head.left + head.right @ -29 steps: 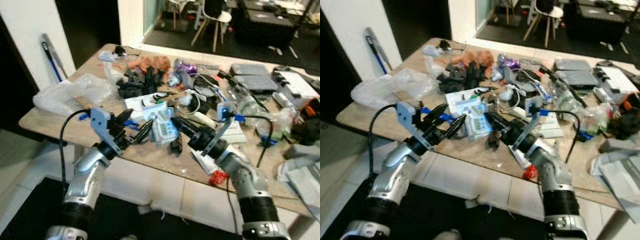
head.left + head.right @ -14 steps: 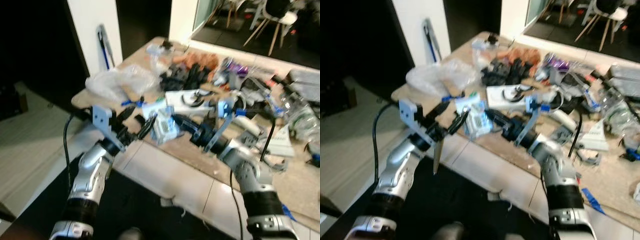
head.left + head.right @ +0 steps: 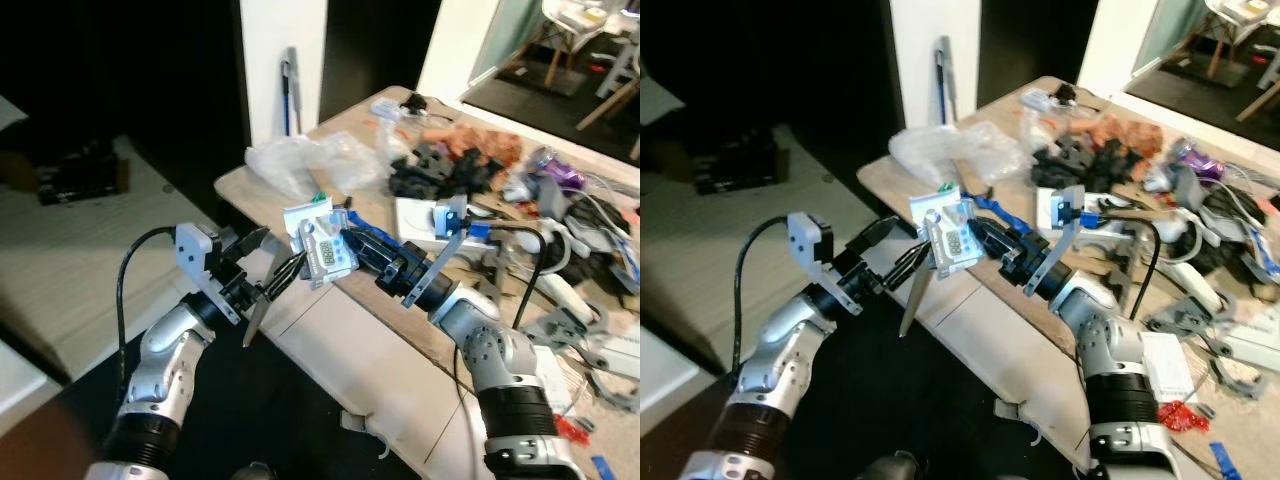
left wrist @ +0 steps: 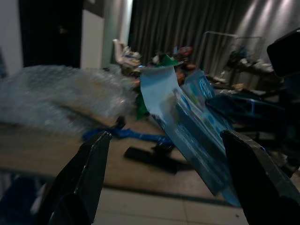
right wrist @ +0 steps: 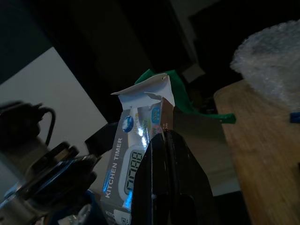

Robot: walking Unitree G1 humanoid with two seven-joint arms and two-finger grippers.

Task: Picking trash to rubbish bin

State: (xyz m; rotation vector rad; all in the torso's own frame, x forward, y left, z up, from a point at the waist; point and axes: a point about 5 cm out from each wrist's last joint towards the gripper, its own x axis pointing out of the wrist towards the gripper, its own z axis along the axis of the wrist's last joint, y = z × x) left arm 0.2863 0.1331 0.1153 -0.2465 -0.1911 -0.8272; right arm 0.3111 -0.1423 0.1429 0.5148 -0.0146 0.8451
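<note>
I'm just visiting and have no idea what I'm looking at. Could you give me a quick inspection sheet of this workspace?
Surface: wooden table, crowded.
Job's things: kitchen timer package, lifted off the table edge; no bin seen.
Clutter: bubble wrap, black parts, wires, boxes.
Grippers: right gripper shut on the package; left gripper open beside it.
Cables: black cable looping along the left arm.
Surroundings: white pillar, dark room behind.

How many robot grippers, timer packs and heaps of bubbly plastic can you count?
Grippers: 2, the left gripper and the right gripper
Timer pack: 1
Bubble wrap heap: 1
Total: 4
</note>
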